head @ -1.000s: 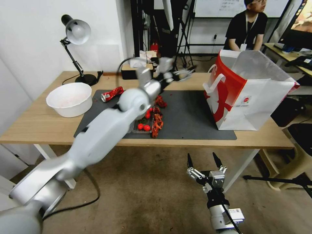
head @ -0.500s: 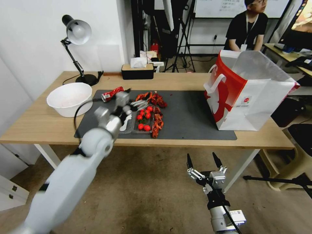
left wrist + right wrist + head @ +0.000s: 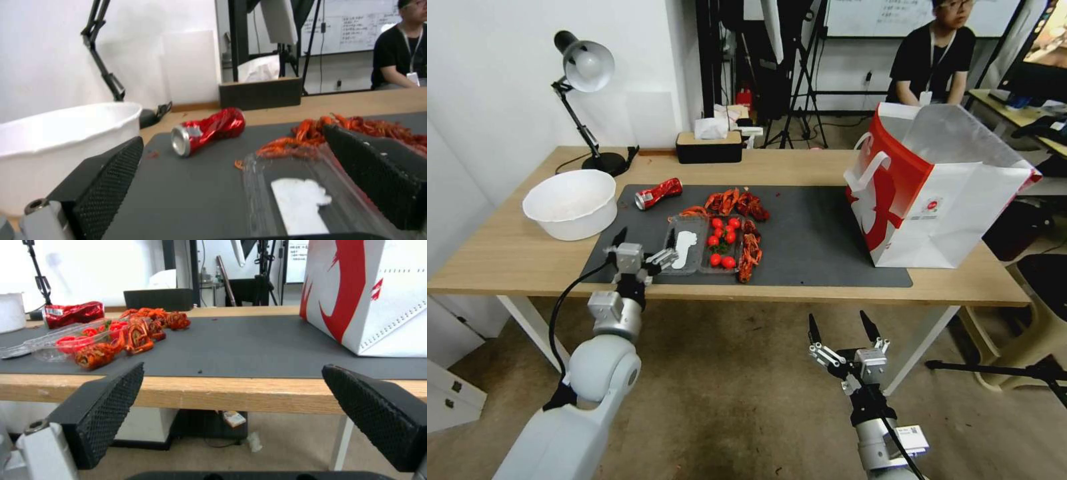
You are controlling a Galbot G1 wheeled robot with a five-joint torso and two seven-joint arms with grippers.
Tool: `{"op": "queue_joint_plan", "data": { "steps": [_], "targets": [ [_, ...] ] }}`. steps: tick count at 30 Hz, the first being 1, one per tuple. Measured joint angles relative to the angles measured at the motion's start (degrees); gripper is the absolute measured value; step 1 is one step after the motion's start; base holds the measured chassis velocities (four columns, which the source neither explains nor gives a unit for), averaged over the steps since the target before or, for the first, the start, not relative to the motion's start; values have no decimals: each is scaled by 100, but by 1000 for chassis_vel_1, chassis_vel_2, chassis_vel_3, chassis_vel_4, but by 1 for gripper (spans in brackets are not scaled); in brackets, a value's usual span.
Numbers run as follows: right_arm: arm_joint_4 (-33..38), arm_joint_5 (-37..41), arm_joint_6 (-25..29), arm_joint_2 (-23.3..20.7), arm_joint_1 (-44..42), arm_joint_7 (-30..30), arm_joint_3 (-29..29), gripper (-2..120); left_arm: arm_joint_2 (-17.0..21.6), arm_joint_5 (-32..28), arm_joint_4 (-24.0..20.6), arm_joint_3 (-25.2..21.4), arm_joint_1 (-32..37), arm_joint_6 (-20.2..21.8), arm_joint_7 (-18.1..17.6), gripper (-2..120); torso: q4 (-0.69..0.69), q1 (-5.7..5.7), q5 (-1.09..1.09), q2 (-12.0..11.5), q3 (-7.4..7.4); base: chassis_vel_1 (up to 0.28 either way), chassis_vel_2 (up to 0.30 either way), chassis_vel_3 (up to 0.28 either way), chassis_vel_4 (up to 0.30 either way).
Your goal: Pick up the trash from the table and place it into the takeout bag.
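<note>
Left end effector (image 3: 643, 248) wide open, empty, at tabletop (image 3: 507, 257) front edge; can (image 3: 658, 193) lies beyond, crosswise; nearer than right end effector (image 3: 840, 328).

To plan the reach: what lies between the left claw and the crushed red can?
In the left wrist view, bare dark grey mat lies between the open left claw and the crushed red can.

Even, bright indoor light falls from overhead, leaving only soft shadows under the table (image 3: 514, 267). The head view bows straight lines toward its edges. In both wrist views the near fingers look soft and the far background hazy.
</note>
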Motion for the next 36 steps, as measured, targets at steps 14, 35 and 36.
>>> {"op": "queue_joint_plan", "data": {
  "steps": [14, 35, 36],
  "targets": [
    [10, 0, -15, -29, -26, -6, -7, 100, -38, -90, -136, -186, 221, 51, -62, 100, 0, 1, 0, -1, 0, 0, 0, 0, 0],
    [24, -11, -24, -23, -82, -14, 47, 100, 990, -811, 1052, 581, -1805, 683, 933, 100, 0, 2, -1, -1, 1, 0, 0, 0, 0],
    [19, -15, -24, -17, -82, -14, 46, 100, 1086, -891, 1249, 703, -2138, 736, 979, 100, -2, 2, 0, -2, 1, 0, 0, 0, 0]
  ]
}}
